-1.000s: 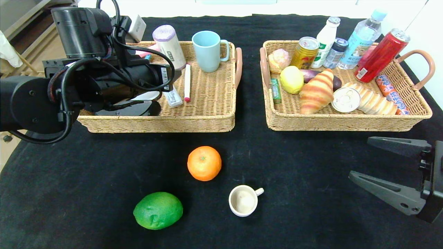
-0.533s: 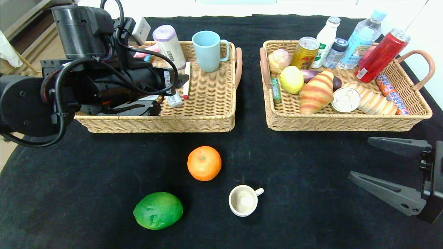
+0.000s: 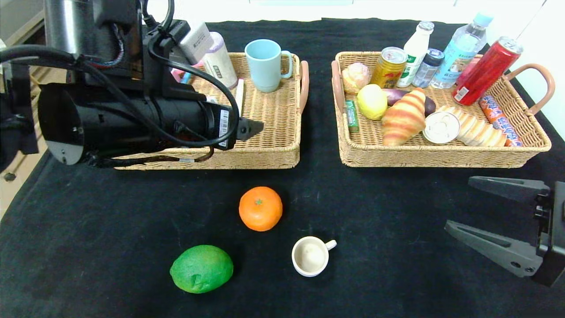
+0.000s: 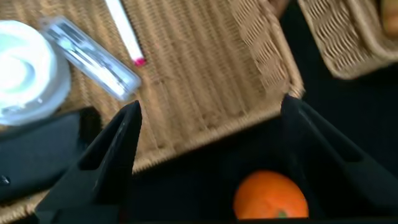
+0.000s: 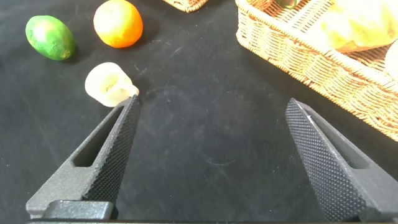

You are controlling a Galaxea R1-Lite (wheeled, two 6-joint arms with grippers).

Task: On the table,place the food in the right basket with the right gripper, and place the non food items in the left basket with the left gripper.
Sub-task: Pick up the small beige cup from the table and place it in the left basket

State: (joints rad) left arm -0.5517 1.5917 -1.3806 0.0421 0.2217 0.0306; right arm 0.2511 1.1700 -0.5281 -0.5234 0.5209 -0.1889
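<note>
An orange (image 3: pixel 260 208), a green fruit (image 3: pixel 201 268) and a small white cup (image 3: pixel 310 256) lie on the black table in front of two wicker baskets. My left gripper (image 3: pixel 249 129) is open and empty above the front rim of the left basket (image 3: pixel 265 155). In the left wrist view (image 4: pixel 211 109) the basket's front edge and the orange (image 4: pixel 271 196) show between its fingers. My right gripper (image 3: pixel 459 204) is open and empty, low over the table at the right, in front of the right basket (image 3: pixel 441 157). The right wrist view shows the cup (image 5: pixel 109 84) beside one finger.
The left basket holds a blue mug (image 3: pixel 265 64), a pen (image 3: pixel 239 90), a clear case (image 4: pixel 90 57) and a purple-capped roll (image 3: pixel 219 62). The right basket holds bread, a croissant (image 3: pixel 404 117), cans and bottles. The table's left edge is near the left arm.
My left arm has moved forward over the left basket toward its front rim, now hiding the case and part of the pen. The right arm has barely moved.
</note>
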